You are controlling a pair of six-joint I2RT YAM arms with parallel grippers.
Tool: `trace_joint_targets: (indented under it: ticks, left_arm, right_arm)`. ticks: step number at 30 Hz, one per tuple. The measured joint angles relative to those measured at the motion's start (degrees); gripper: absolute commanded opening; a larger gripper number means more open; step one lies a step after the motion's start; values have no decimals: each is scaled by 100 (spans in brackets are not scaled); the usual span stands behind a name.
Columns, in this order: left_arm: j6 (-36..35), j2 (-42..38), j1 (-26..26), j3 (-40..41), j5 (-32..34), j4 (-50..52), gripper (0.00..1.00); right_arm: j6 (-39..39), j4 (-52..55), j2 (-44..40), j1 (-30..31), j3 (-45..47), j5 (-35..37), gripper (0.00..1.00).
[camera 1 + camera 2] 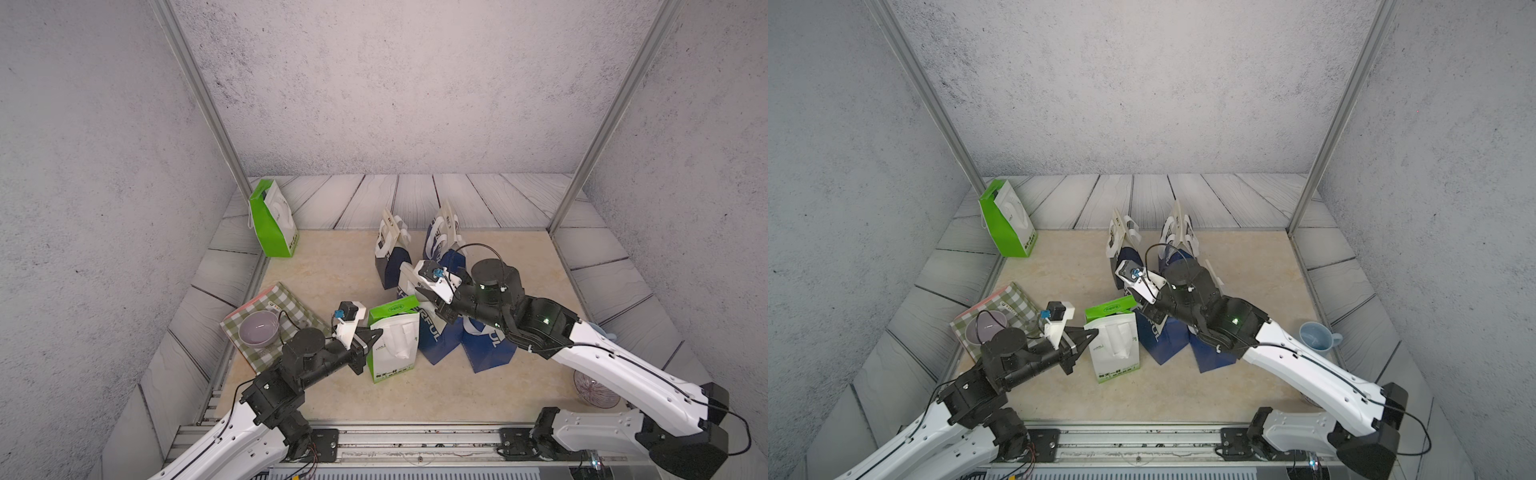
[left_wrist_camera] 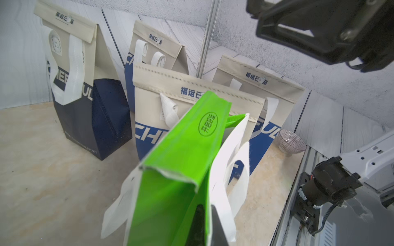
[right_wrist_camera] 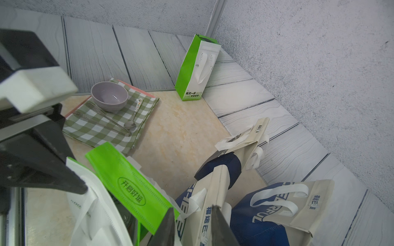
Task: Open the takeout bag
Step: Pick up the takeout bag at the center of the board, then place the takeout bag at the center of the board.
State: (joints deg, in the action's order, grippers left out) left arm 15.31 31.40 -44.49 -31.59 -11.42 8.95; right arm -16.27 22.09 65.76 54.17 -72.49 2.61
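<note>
Green bags: two. The green bag (image 1: 392, 345) stands front-centre on the counter (image 1: 332, 266) between both arms, its green top flap lifted. The second green bag (image 1: 272, 224) stands in the far left corner.
Blue-and-beige bags (image 1: 390, 249): four, clustered just behind and right of the green bag.
Tableware: lilac bowl (image 1: 258, 328), spoon (image 3: 133, 115) and tongs (image 3: 106, 119) on a checked cloth (image 1: 291, 303) at the left edge. Patterned bowl (image 1: 594, 390) and blue cup (image 1: 1316, 336) at the right edge.
Left gripper (image 1: 377, 332): closed flat on the green bag's near top corner.
Right gripper (image 1: 424, 297): jaws part-way apart at the flap's far end, no pinch seen.
Open room: bare counter between the cloth and the far corner, and a bare strip along the near rail.
</note>
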Motion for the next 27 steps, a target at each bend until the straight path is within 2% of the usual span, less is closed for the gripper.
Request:
trace_joint_targets:
  ticks: [4,13,21,27]
  left_arm:
    - [-144,170,4,-573,444,590,0]
    - [-605,1410,402,-2389,1443,1700,0]
    - [-887,2146,1729,-3716,1425,1908,0]
    - [-1025,2994,2712,-4518,1281,1757,0]
  right_arm:
    - [323,2,-649,-24,348,-181,32]
    - [778,79,-1617,-24,833,-295,32]
    - [894,385,-1884,-24,1226,-293,32]
    - [949,468,-2083,-24,1458,-295,32]
